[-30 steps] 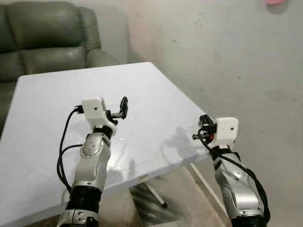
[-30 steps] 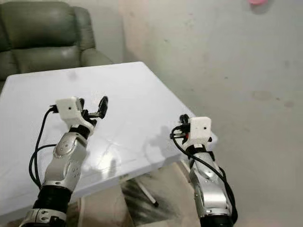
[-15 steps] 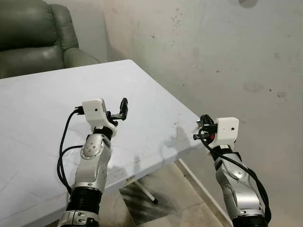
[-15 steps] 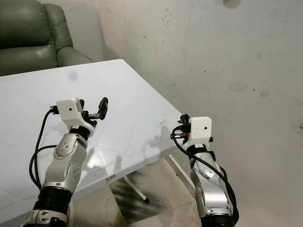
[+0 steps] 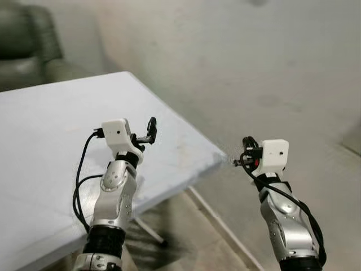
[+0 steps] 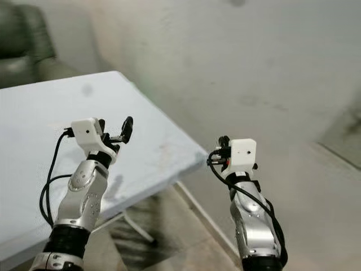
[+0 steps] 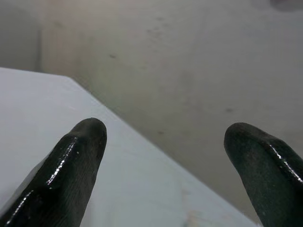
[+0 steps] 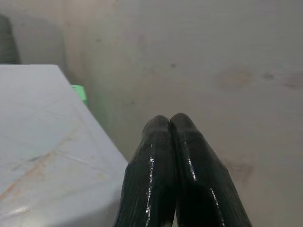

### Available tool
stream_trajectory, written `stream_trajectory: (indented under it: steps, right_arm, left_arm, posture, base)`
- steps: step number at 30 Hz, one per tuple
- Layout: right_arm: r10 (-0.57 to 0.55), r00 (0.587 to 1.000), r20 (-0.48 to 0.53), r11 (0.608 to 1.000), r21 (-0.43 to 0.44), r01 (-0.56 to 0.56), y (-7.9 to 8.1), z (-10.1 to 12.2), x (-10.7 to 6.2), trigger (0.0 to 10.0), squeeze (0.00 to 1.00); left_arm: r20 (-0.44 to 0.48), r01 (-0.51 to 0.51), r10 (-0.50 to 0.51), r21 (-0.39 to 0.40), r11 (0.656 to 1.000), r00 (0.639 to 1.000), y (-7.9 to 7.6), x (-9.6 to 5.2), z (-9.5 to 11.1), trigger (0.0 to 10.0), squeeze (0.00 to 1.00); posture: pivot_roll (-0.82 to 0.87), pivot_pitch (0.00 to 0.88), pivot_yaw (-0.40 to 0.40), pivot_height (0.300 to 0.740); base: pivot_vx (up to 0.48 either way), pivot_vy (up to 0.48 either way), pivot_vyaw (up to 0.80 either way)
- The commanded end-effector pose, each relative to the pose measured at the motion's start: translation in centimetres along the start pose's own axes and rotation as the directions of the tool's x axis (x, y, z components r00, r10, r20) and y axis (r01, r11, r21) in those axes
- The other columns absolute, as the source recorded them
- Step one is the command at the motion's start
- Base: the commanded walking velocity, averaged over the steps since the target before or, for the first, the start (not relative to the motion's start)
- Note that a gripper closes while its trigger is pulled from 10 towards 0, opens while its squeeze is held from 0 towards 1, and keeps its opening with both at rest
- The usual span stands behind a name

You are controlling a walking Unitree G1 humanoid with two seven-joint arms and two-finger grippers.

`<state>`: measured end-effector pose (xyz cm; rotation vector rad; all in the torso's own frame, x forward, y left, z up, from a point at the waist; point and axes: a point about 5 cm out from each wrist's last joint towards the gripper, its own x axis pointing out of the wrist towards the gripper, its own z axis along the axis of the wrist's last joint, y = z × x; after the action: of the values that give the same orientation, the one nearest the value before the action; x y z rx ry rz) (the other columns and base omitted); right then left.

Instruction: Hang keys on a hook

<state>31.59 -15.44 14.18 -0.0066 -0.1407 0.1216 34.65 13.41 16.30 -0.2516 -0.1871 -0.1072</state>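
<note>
The left claw [image 5: 151, 131] is hovering above the white counter [image 5: 45, 135], near its right edge, its two black fingers [image 7: 71, 161] standing wide apart with nothing between them; in the left wrist view their rounded, glossy, rubbery tips are framing the smooth counter top and the wall beyond. The right claw [image 5: 237, 162] is hanging in the air off the counter's near right corner, over the floor, and its fingers [image 8: 163, 161] are pressing flat together with nothing pinched between them, their ribbed black pads shining in the right wrist view. No keys or hook can be made out, so where they lie relative to either claw cannot be told. The counter is a pale, matte slab with faint scuffs, standing on thin white legs [image 5: 217, 220]. Behind it a grey, stained plaster wall [image 5: 237, 62] is rising, and a padded green armchair [image 5: 28, 51] is sitting at the far left. A small green object [image 8: 80, 93] is showing past the counter's edge in the right wrist view.
</note>
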Motion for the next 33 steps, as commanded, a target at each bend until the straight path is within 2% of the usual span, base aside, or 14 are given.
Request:
stream_trajectory:
  steps: [1, 17, 22, 27, 28, 33]
  right_arm:
    - [-0.011, 1.000, 0.010, 1.000, -0.012, 0.011, -0.41, 0.36, 0.04, 10.0, 0.00]
    - [-0.013, 1.000, 0.010, 1.000, -0.015, 0.013, -0.58, 0.51, 0.14, 10.0, 0.00]
    - [-0.015, 1.000, 0.013, 1.000, -0.015, 0.015, -0.61, 0.62, 0.19, 10.0, 0.00]
    - [-0.015, 1.000, 0.013, 1.000, -0.015, 0.015, -0.61, 0.62, 0.21, 10.0, 0.00]
    - [-0.016, 1.000, 0.012, 1.000, -0.016, 0.016, -0.62, 0.62, 0.21, 10.0, 0.00]
    - [-0.017, 1.000, 0.013, 1.000, -0.017, 0.018, -0.64, 0.67, 0.21, 10.0, 0.00]
  left_arm:
    - [0.004, 0.013, -0.013, -0.005, 1.000, 1.000, -0.39, 0.08, 0.20, 10.0, 0.00]
    - [-0.005, 0.003, -0.003, -0.009, 1.000, 1.000, -0.34, -0.10, 0.01, 10.0, 0.00]
    - [-0.011, 0.012, -0.012, 0.028, 1.000, 1.000, -0.38, -0.05, 0.09, 10.0, 0.00]
    - [0.003, 0.019, -0.019, 0.038, 0.999, 1.000, -0.44, -0.04, 0.22, 10.0, 0.00]
    - [-0.003, 0.013, -0.013, -0.016, 1.000, 1.000, -0.45, -0.03, 0.13, 10.0, 0.00]
    - [-0.022, -0.003, 0.003, -0.015, 1.000, 1.000, -0.57, 0.06, -0.03, 10.0, 0.00]
  posture:
    - [0.03, 0.000, -0.057, 0.740]
    - [0.03, 0.000, -0.065, 0.740]
    - [0.03, 0.000, -0.065, 0.740]
    - [0.03, 0.000, -0.065, 0.740]
    - [0.03, 0.000, -0.065, 0.740]
    - [0.03, 0.000, -0.063, 0.740]
  base:
    - [0.000, 0.000, -0.73]
    - [0.000, 0.000, -0.73]
    - [0.000, 0.000, -0.73]
    - [0.000, -0.480, -0.73]
    - [0.000, 0.000, -0.73]
    - [0.000, 0.000, -0.73]
